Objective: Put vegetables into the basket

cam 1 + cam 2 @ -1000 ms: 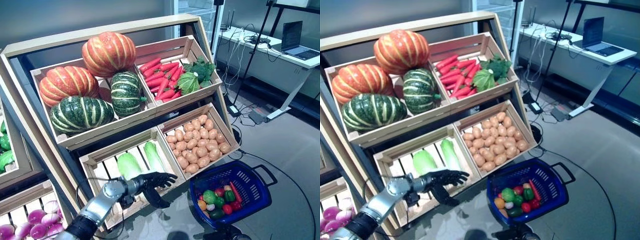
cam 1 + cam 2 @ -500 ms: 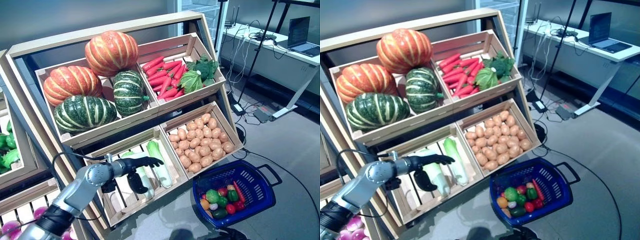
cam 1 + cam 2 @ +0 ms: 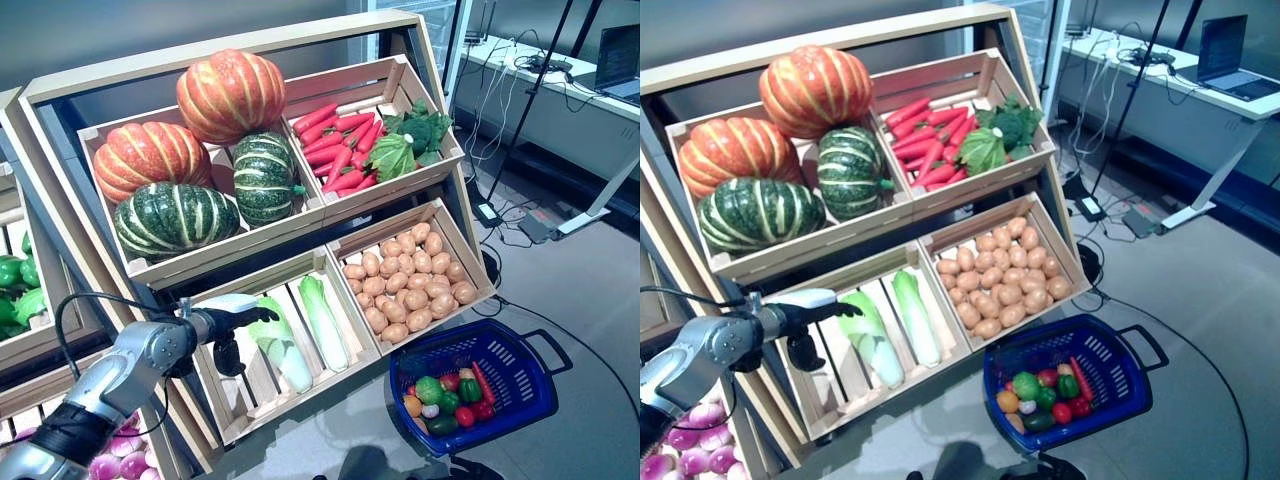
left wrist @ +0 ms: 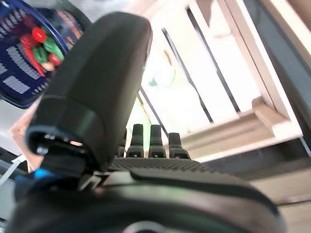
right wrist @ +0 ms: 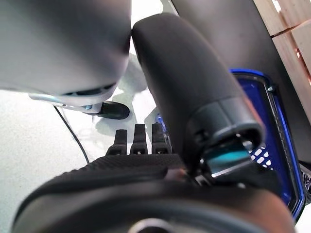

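Wooden crates (image 3: 300,385) hold cabbages (image 3: 277,345) just beside the empty, straight-fingered left robot hand (image 3: 232,322); basket (image 3: 500,375) well apart.

Sloped wooden stand (image 3: 60,205) of crates, with a basket on the floor (image 3: 590,300) beside it

The upper left crate (image 3: 190,262) holds striped pumpkins (image 3: 230,95), orange and dark green; the upper right crate (image 3: 395,190) holds red carrots (image 3: 340,150) and leafy greens (image 3: 405,145). Below, the lower left crate (image 3: 300,385) carries two pale cabbages (image 3: 325,320) lying lengthwise on its slats, and the lower right crate (image 3: 475,280) is heaped with potatoes (image 3: 410,290). A blue basket (image 3: 520,345) with mixed vegetables (image 3: 440,395) inside stands on the floor just beside the potato crate
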Controlling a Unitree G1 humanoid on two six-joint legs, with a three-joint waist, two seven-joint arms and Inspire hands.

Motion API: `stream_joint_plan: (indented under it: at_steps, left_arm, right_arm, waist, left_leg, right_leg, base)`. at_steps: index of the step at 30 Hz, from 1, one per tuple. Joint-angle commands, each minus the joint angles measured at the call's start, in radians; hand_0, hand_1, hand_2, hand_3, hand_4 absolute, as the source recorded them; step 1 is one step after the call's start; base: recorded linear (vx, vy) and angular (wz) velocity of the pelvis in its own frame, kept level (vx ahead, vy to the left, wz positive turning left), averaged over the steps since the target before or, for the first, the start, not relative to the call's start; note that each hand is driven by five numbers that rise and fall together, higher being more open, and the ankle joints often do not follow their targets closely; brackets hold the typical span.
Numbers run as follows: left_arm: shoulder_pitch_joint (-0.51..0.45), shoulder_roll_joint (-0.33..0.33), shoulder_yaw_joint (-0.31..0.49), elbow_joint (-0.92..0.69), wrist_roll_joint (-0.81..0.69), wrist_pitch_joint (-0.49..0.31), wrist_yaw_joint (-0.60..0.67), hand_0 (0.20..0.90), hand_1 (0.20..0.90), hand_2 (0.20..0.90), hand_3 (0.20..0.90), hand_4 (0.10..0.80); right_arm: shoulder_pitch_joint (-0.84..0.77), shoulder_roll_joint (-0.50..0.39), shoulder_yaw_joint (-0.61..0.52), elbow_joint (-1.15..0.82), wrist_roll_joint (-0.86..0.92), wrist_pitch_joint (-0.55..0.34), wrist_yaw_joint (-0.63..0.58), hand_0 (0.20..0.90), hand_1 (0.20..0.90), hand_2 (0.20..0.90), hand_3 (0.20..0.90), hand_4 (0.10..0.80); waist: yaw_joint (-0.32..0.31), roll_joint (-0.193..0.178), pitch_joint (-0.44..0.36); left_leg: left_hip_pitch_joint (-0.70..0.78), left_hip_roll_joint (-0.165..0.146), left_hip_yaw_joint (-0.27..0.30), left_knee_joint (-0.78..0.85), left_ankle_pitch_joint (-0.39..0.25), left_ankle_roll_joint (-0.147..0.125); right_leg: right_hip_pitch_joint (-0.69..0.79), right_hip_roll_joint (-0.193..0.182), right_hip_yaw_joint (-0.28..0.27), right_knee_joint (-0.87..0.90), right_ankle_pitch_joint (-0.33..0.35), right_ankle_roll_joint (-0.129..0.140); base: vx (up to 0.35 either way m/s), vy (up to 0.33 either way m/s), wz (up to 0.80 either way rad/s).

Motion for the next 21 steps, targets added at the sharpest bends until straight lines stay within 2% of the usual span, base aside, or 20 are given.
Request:
stream_joint_plan:
  at_steps: [1,8,12,13,15,21]
  left_arm:
    - [-0.120,0.086,0.071,0.061,0.072,-0.102,0.257,0.900,0.900,0.900,0.900,0.800]
    - [-0.126,0.054,0.008,0.209,0.186,-0.179,0.605,0.900,0.900,0.900,0.900,0.800]
    - [-0.174,0.006,-0.035,0.284,0.255,-0.172,0.747,0.900,0.900,0.900,0.900,0.800]
    - [-0.233,-0.023,-0.077,0.341,0.277,-0.148,0.834,0.900,0.900,0.900,0.900,0.800]
    - [-0.296,-0.046,-0.119,0.413,0.281,-0.131,0.902,0.900,0.900,0.900,0.900,0.800]
    - [-0.425,-0.040,-0.208,0.543,0.286,-0.120,0.979,0.900,0.900,0.900,0.900,0.800]
  right_arm:
    - [-0.050,-0.033,-0.002,0.004,0.039,-0.071,0.044,0.900,0.900,0.900,0.900,0.800]
    - [-0.048,-0.044,0.016,-0.011,0.021,-0.071,0.058,0.900,0.900,0.900,0.900,0.800]
    - [-0.075,-0.065,0.035,-0.035,0.029,-0.063,0.061,0.900,0.900,0.900,0.900,0.800]
    - [-0.119,-0.087,0.051,-0.045,0.056,-0.068,0.058,0.900,0.900,0.900,0.900,0.800]
    - [-0.168,-0.105,0.063,-0.042,0.074,-0.076,0.059,0.900,0.900,0.900,0.900,0.800]
    - [-0.221,-0.146,0.092,-0.098,0.104,-0.081,0.057,0.900,0.900,0.900,0.900,0.800]
  waist:
    - [-0.007,-0.039,0.006]
    - [-0.024,-0.045,0.017]
    - [-0.037,-0.039,0.053]
    - [-0.043,-0.030,0.106]
    - [-0.050,-0.027,0.156]
    - [-0.073,-0.043,0.275]
  left_leg:
    - [-0.006,-0.005,-0.003,0.008,-0.046,-0.027]
    - [-0.005,-0.002,0.005,0.008,-0.045,-0.028]
    - [-0.022,0.004,0.005,0.008,-0.031,-0.028]
    - [-0.058,0.008,-0.008,0.019,-0.010,-0.032]
    - [-0.105,0.011,-0.013,0.052,-0.002,-0.038]
    - [-0.222,0.024,-0.007,0.136,0.017,-0.066]
  right_leg:
    - [0.045,-0.048,0.005,0.006,-0.014,0.049]
    - [0.043,-0.041,0.015,0.006,-0.016,0.042]
    - [0.007,-0.032,0.021,0.050,-0.031,0.025]
    - [-0.054,-0.026,0.030,0.115,-0.052,0.008]
    - [-0.107,-0.022,0.038,0.157,-0.061,-0.005]
    - [-0.176,-0.004,0.066,0.190,-0.070,-0.019]
  base:
    - [0.000,0.000,0.00]
    - [0.005,0.010,0.00]
    - [-0.090,0.062,-0.02]
    - [-0.264,0.080,-0.04]
    - [-0.288,0.064,0.00]
    - [-0.144,-0.014,-0.07]
